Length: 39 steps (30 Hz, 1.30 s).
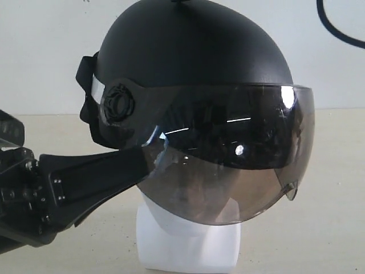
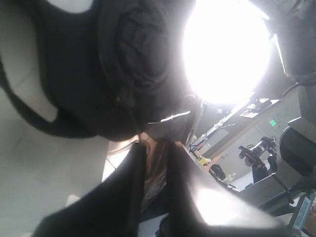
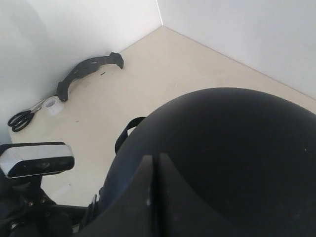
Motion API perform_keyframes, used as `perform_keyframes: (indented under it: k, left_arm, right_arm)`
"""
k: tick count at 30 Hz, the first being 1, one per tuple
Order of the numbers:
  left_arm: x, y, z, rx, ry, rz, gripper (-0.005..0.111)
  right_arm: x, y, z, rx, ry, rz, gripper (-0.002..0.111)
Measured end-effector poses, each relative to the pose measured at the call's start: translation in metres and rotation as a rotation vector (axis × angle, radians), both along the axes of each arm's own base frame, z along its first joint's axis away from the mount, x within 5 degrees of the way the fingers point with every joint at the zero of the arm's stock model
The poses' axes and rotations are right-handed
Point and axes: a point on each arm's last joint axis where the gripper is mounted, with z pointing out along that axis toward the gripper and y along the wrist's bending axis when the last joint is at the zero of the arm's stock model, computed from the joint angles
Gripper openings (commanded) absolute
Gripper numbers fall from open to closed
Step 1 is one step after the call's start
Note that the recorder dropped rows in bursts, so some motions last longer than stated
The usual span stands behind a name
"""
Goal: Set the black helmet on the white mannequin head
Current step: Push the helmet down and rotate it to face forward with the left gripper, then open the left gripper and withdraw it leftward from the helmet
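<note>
The black helmet (image 1: 194,51) sits upright over the white mannequin head (image 1: 188,245), which stands on the tabletop (image 1: 333,228). The shell encloses the head. Only the blocky neck base shows clearly below the smoke-tinted visor (image 1: 245,177), and the face behind the tint is too dim to make out. The visor is lowered, and a black strap (image 1: 86,85) hangs at the rear of the shell. The left hand (image 1: 142,165) reaches in from the left at the lower rear corner of the visor. In the left wrist view its fingers (image 2: 131,182) stand close together with the tinted edge between them, clamped on the helmet rim. The right hand (image 3: 157,170) is at the crown of the helmet with its fingers pressed together and nothing between them. The right wrist view also shows, well apart from the helmet near the wall, a pair of scissors (image 3: 19,120), a roll of tape (image 3: 51,105) and a curved black part (image 3: 89,71) lying on the tabletop.
</note>
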Motion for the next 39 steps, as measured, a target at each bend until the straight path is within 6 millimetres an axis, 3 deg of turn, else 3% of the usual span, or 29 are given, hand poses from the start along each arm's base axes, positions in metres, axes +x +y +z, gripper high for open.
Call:
perform_keyframes:
  k: [19,28,33,36,39]
  left_arm:
    - [-0.005,0.005,-0.013,0.037,0.056,0.05,0.004]
    - [-0.002,0.007,-0.014,0.085,-0.002,0.116,0.004]
    - [-0.001,0.008,-0.016,0.104,0.004,0.128,0.024]
    - [0.004,0.016,-0.042,0.278,0.156,0.227,0.041]
    - [0.007,0.019,-0.048,0.326,0.204,0.267,0.046]
  right_arm:
    - [-0.004,0.003,-0.001,0.003,0.034,0.028,0.0]
    - [-0.004,0.003,-0.002,0.001,0.04,0.03,0.0]
    - [-0.004,0.003,-0.002,0.001,0.04,0.03,0.0]
    - [-0.004,0.003,-0.001,0.006,0.04,0.027,0.0]
    - [-0.004,0.003,-0.001,0.007,0.043,0.026,0.0]
